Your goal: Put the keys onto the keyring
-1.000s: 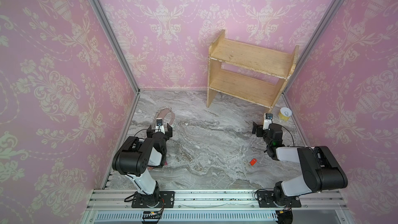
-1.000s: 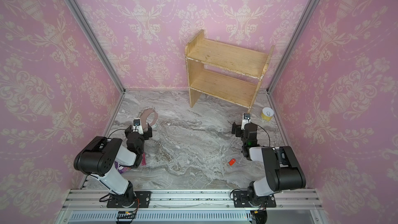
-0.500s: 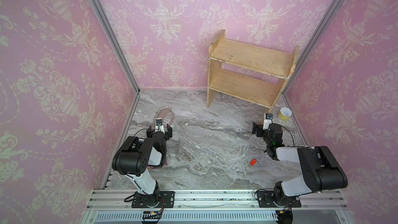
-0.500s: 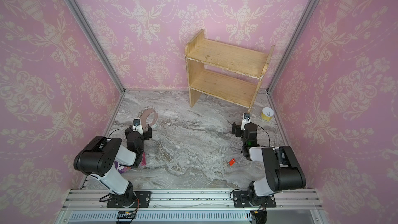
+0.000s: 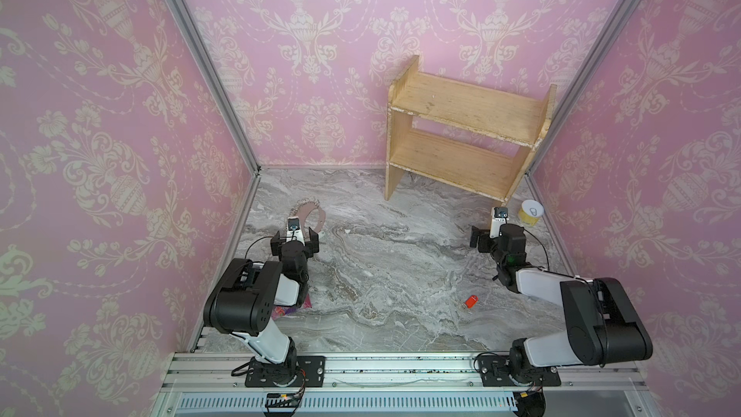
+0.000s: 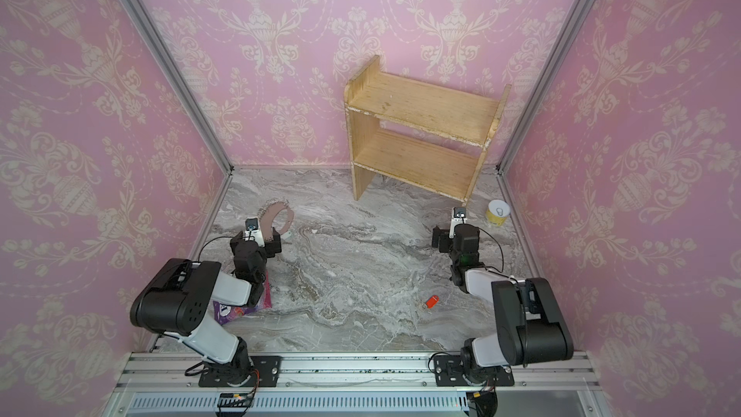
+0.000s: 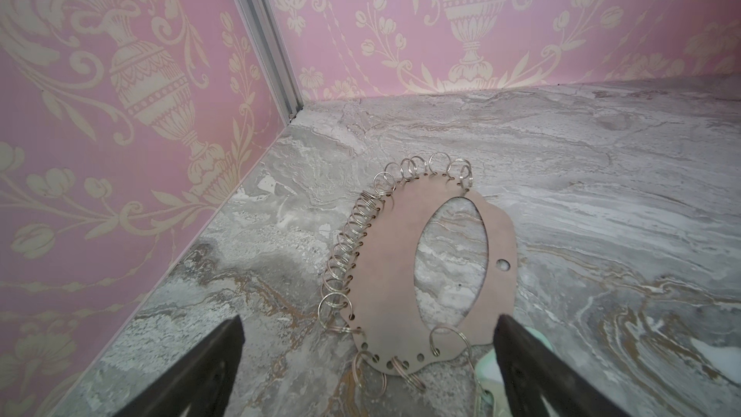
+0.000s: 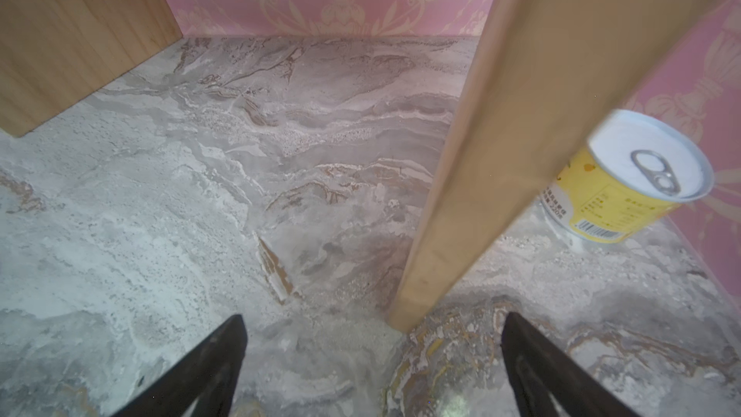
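Keys (image 5: 471, 302), a tiny silver key on a red-orange plastic tag, lie loose on the grey marbled bench (image 5: 381, 274), well in front of the two-tier wooden shelf (image 5: 461, 154). The flat tan crescent keyring (image 7: 385, 270) (silver split rings along its edge) lies left of that shelf. The left gripper (image 7: 369, 318) hovers at it, jaws spread wide and holding nothing, probably to steady it. The right gripper (image 8: 373, 316), equally spread and empty, faces the shelf's foot. Nothing has moved since a second ago.

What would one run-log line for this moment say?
left fingers: open, empty, by keyring | right fingers: open, empty, by shelf leg | red key: loose on table, not on keyring
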You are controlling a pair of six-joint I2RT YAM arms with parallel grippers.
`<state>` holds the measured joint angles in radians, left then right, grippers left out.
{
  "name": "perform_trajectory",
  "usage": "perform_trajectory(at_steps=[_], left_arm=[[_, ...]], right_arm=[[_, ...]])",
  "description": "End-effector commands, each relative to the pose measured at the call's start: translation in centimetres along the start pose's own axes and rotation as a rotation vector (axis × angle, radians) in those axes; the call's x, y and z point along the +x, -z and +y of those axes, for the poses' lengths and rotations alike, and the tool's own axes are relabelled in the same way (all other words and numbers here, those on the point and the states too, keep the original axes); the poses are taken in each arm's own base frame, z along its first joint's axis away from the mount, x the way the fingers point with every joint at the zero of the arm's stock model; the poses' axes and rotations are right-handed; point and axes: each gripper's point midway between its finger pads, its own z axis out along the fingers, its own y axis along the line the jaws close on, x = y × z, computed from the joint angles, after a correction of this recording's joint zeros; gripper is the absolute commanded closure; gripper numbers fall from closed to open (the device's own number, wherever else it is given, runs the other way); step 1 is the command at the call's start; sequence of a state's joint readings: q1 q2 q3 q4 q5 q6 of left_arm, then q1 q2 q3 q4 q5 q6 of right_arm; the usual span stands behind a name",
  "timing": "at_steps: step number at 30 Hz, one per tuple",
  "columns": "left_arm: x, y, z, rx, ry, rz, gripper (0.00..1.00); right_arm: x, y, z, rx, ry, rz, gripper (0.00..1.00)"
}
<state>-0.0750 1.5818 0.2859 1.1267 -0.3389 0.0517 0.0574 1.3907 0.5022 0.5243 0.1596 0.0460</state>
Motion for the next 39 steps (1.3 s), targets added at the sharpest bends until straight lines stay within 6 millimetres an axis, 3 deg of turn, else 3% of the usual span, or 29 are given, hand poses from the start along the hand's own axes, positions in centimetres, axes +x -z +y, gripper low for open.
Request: perform_trajectory(at_steps=[1, 4, 9, 17, 24, 31, 39], left_arm=[[-1.6, 0.5, 0.5, -0.019, -0.008, 0.071, 0.01], [-4.4, -0.1, -0.6, 0.038, 0.025, 0.143, 0.01], [-4.7, -2.7, -4.5, 0.181, 0.099, 0.322, 0.01], [-0.2, -7.0, -9.4, 0.280, 0.205, 0.598, 0.01], [1.8, -9.5, -11.0, 0.279, 0.219, 0.703, 0.01], [3.9, -9.6, -11.9, 0.262, 0.301, 0.819, 0.01], [7.1, -6.7, -12.8, 0.243, 0.316, 0.994, 0.03]], right_arm=[[-1.2, 2.3, 0.5, 0.024, 0.003, 0.074, 0.00], [-2.7, 4.4, 1.3, 0.025, 0.007, 0.094, 0.00], [-3.1, 6.7, 3.5, -0.033, -0.001, 0.162, 0.00], [-3.7, 10.5, 7.2, -0.163, 0.009, 0.195, 0.00], [-4.0, 12.2, 8.5, -0.217, 0.025, 0.206, 0.00], [-4.6, 13.1, 9.1, -0.238, 0.033, 0.198, 0.00], [-5.6, 14.5, 9.0, -0.252, 0.030, 0.175, 0.00]])
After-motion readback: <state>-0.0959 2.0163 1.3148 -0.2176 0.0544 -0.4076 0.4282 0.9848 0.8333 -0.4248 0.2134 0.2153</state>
